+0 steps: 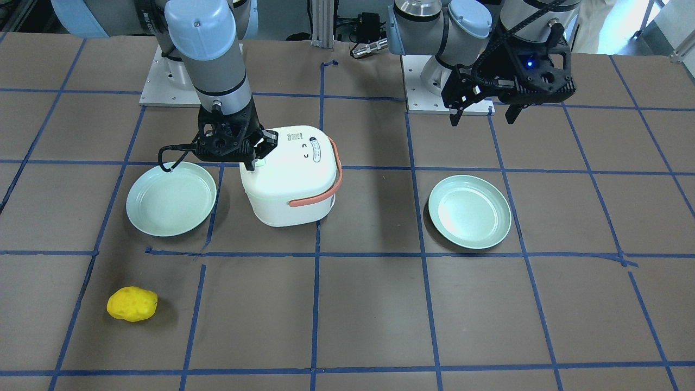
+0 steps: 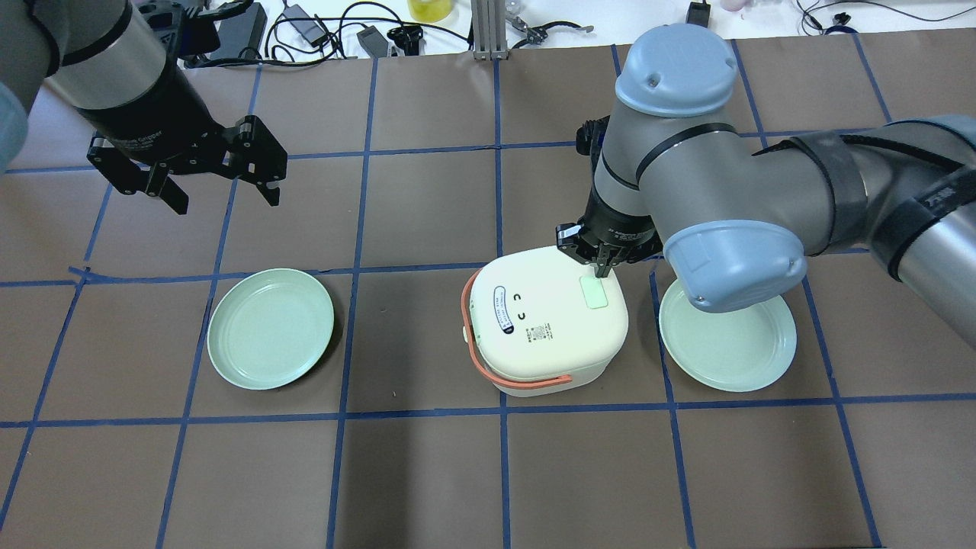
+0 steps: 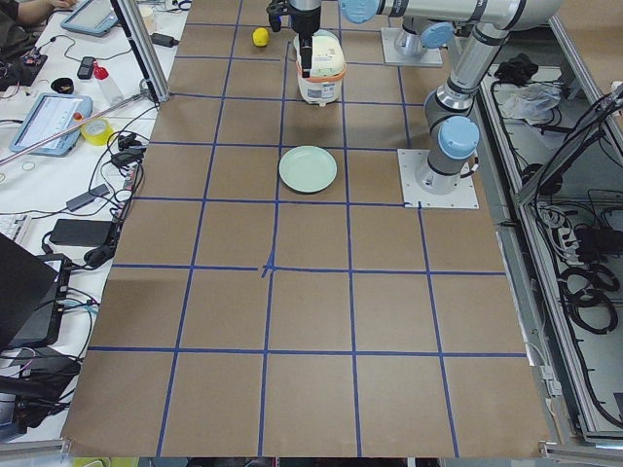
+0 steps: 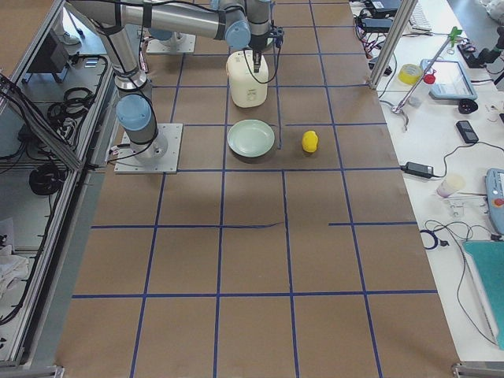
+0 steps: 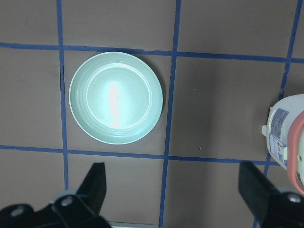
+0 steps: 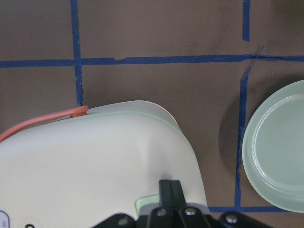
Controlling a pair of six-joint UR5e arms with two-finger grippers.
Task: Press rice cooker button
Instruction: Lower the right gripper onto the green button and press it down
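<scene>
The button [image 2: 594, 293] is judged reached by the right gripper [image 2: 602, 268], pinched together, empty (left gripper [image 2: 227, 200] spread, empty); pressing and withdrawal are left.

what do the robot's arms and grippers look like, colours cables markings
The left arm and right arm are grey tubes with rounded pale-blue joint caps. The left gripper and right gripper are black, skeletal, with slim jaws. White lettering rings the wrists; a black cable loops off the right wrist, a blue light glows on the left.
</scene>
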